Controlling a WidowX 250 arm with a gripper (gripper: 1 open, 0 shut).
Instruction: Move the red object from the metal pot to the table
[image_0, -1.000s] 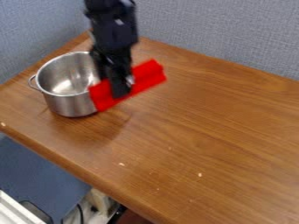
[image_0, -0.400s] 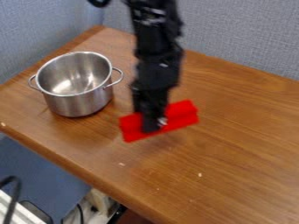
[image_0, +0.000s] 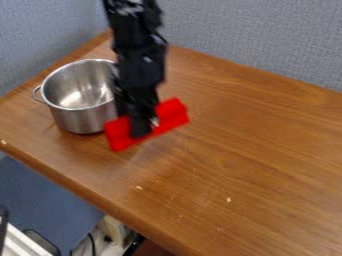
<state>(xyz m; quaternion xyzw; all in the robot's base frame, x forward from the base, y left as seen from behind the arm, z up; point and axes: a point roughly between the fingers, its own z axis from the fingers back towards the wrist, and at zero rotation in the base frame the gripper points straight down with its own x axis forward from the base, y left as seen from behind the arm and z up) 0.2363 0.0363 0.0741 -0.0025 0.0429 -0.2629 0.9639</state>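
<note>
The red object (image_0: 168, 112) is a flat red block lying low over the table (image_0: 247, 150), just right of the metal pot (image_0: 80, 118). Its left end is close to the pot's wall. I cannot tell whether it rests on the wood or hangs just above it. My black gripper (image_0: 138, 119) points straight down and is shut on the block near its middle, one finger on each long side. The pot stands upright near the table's left corner, and I see nothing inside it.
The table's front edge runs diagonally from the left corner (image_0: 11, 140) down to the bottom middle, with floor and cables (image_0: 107, 240) below it. A grey-blue wall (image_0: 267, 35) stands behind the table. Bare wood stretches to the right of the block.
Half a second ago the gripper held the block farther right, over the table's middle. It has since come back left beside the pot, close to where it was a second ago, slightly lower.
</note>
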